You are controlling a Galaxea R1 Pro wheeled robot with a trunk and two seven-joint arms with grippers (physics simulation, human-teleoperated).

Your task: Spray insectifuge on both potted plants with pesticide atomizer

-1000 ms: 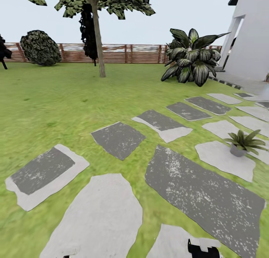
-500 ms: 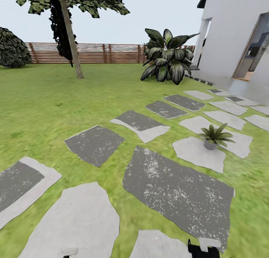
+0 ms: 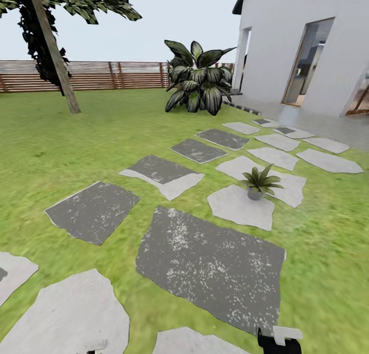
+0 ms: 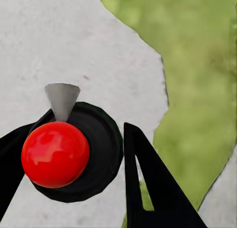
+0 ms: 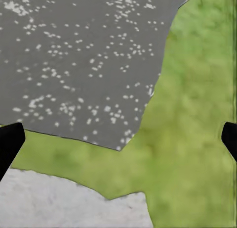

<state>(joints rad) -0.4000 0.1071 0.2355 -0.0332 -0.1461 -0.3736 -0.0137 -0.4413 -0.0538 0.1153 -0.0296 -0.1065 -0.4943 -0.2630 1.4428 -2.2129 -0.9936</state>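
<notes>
We look across a green lawn crossed by flat grey stepping stones. At about two o'clock, one small rosette plant in a low grey pot sits on a pale stone. Beyond stand a large dark streaked bush, a brown slatted fence and a white house. Our left end effector is clamped on the dark green atomizer with a red ball top. Our right end effector has its fingers spread wide above grass.

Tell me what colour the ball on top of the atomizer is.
Glossy red, seen best in the left wrist view, where the ball caps the atomizer's dark body between the left tool's fingers.
</notes>
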